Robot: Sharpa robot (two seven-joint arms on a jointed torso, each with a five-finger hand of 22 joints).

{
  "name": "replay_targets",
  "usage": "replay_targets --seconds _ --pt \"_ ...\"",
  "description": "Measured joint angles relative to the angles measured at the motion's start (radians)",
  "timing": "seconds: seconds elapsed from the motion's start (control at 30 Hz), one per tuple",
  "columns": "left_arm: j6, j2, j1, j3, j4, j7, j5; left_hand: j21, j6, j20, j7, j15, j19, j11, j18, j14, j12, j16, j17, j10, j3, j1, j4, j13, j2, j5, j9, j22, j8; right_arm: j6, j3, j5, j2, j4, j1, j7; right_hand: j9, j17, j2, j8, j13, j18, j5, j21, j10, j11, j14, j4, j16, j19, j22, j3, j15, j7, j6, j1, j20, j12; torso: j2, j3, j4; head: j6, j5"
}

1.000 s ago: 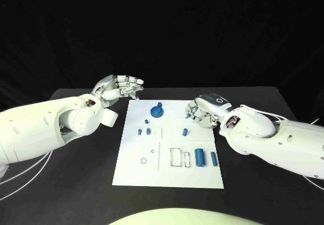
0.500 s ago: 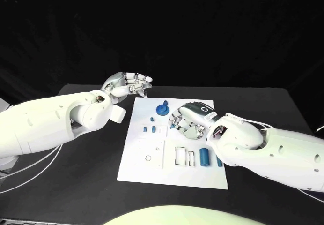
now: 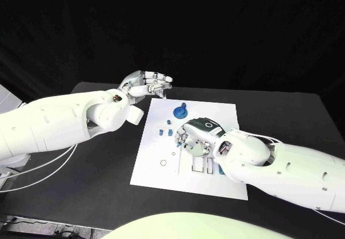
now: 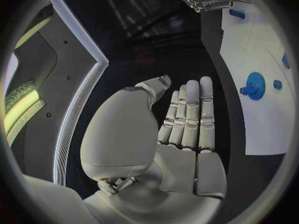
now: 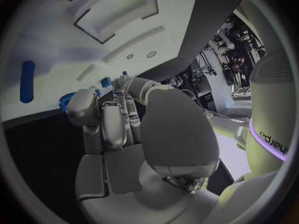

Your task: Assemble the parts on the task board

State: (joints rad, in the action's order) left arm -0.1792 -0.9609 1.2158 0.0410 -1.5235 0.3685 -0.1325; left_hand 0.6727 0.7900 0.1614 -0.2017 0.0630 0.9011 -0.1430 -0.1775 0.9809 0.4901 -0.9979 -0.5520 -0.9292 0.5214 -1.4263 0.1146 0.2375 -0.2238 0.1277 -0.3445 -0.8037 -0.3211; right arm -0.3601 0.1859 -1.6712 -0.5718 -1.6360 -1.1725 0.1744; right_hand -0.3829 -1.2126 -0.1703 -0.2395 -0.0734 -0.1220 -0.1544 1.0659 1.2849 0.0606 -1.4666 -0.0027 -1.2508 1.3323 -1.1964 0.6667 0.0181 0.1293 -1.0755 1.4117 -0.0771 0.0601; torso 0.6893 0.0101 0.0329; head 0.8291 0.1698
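The white task board point(image 3: 216, 112) lies mid-table. My right hand point(image 3: 194, 137) hangs over its middle, fingers pointing down. A small blue part point(image 5: 106, 81) shows between the thumb and fingertips of the right hand point(image 5: 115, 129), apparently pinched. My left hand point(image 3: 147, 83) hovers by the board's far left corner and holds nothing. In the left wrist view the left hand point(image 4: 184, 124) has straight fingers lying side by side. A blue gear-like part point(image 3: 180, 111) stands near the far edge, and small blue parts point(image 3: 159, 132) sit left of my right hand.
A blue cylinder point(image 5: 26, 82) lies on the board point(image 5: 56, 50) beside rectangular recesses; my right forearm partly covers it in the head view. Black table surrounds the board. White cables hang at the left arm point(image 3: 29, 169).
The head view has shifted. My right hand has moved from the board's far right edge to over its middle, the blue bit staying at its fingertips. My left hand stays near the far left corner.
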Motion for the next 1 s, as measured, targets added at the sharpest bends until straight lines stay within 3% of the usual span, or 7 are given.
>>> replay_targets --seconds 0.3,0.53,1.0 --pt "0.001 0.003 0.000 0.000 0.002 -0.001 0.001 0.000 0.000 0.002 0.000 0.000 0.002 0.000 0.000 0.000 0.000 0.000 0.000 0.000 0.000 0.000 0.000 0.000 0.000 0.000 0.000 0.000 0.000 0.020 0.002 -0.026 0.023 0.015 0.020 0.008 0.000 -0.002 0.000 0.001 0.001 0.000 0.001 0.000 0.002 -0.002 0.000 0.000 -0.004 0.000 -0.002 0.000 0.000 0.001 -0.001 0.000 0.000 0.001 0.000 0.0007 0.0011 0.013 0.015" --pt "0.002 0.004 0.000 0.000 0.003 -0.002 0.001 -0.004 -0.004 0.001 0.000 0.000 0.001 0.000 0.000 0.000 0.000 0.004 0.000 0.000 0.000 0.000 0.000 -0.001 0.000 0.000 0.000 0.001 0.000 0.025 0.005 -0.039 0.038 0.016 0.035 0.011 -0.002 -0.002 -0.001 0.002 0.001 0.000 0.002 0.000 0.002 -0.002 0.000 0.000 -0.004 0.000 -0.003 0.000 0.000 0.001 -0.001 -0.001 0.000 0.001 0.001 0.0009 -0.0005 0.021 0.021" --pt "0.003 0.001 0.000 0.000 0.003 -0.005 0.002 -0.004 -0.006 0.001 0.001 0.000 0.001 0.000 0.000 0.000 0.000 0.004 0.000 0.000 0.000 0.000 0.000 -0.001 0.000 0.000 0.000 0.001 0.000 0.026 0.006 -0.066 0.050 0.030 0.043 0.018 -0.002 -0.004 -0.002 0.000 0.000 -0.001 0.004 0.005 0.001 -0.001 0.000 0.000 -0.004 0.000 -0.004 0.000 0.000 0.001 -0.001 -0.001 0.000 0.001 0.000 0.0004 0.0008 0.031 0.027"
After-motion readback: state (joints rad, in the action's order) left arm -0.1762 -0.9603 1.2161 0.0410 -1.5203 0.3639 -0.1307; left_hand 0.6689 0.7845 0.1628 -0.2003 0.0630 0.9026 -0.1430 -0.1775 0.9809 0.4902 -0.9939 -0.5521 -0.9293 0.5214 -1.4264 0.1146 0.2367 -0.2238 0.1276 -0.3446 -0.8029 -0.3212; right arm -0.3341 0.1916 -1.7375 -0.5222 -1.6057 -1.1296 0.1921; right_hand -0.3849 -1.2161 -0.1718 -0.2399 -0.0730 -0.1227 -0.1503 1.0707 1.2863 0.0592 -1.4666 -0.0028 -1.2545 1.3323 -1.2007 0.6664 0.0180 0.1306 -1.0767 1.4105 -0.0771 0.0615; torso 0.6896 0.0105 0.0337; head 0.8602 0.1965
